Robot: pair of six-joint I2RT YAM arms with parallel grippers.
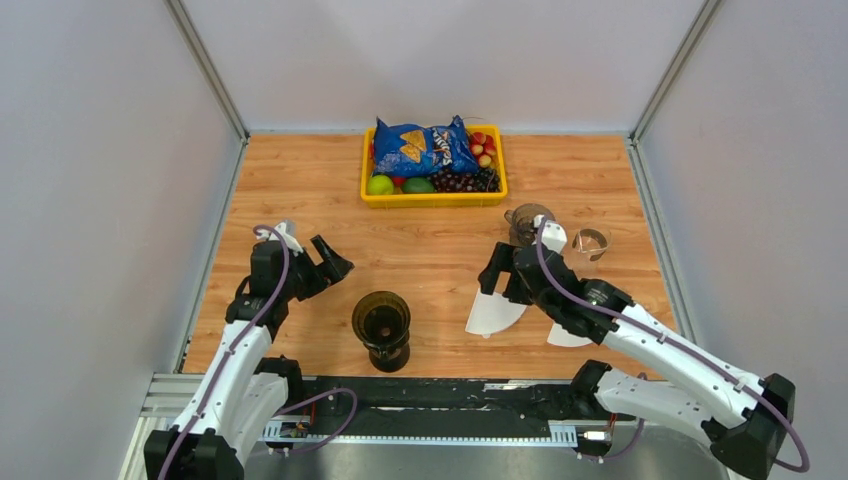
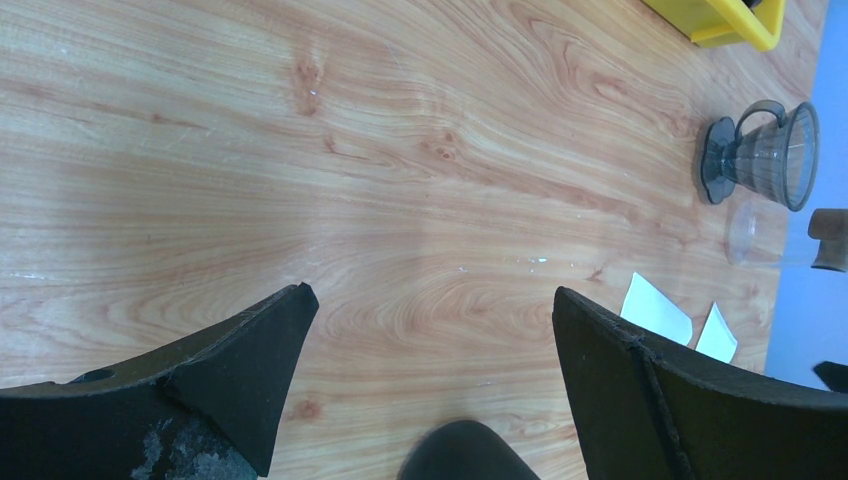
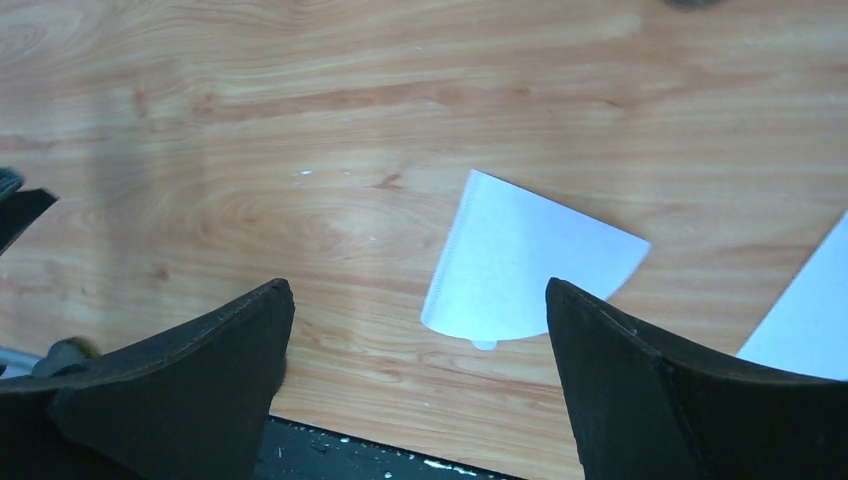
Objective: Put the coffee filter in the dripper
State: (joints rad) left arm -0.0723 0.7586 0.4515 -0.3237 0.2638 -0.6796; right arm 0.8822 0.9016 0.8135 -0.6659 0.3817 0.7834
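Observation:
A dark cone-shaped dripper (image 1: pixel 381 325) stands on its base near the table's front middle. A white coffee filter (image 1: pixel 495 312) lies flat to its right and also shows in the right wrist view (image 3: pixel 530 265). A second filter (image 1: pixel 568 335) lies partly under the right arm. My right gripper (image 1: pixel 503 284) is open and empty, hovering well above the table by the first filter's far edge; in its wrist view (image 3: pixel 417 300) the filter lies ahead, toward the right finger. My left gripper (image 1: pixel 330 270) is open and empty, left of and behind the dripper (image 2: pixel 432 300).
A smoky dripper with a handle (image 1: pixel 527 222) and a small glass (image 1: pixel 590 242) stand behind the right gripper. A yellow tray (image 1: pixel 434 197) with a chip bag and fruit is at the back. Grey walls enclose the table's sides.

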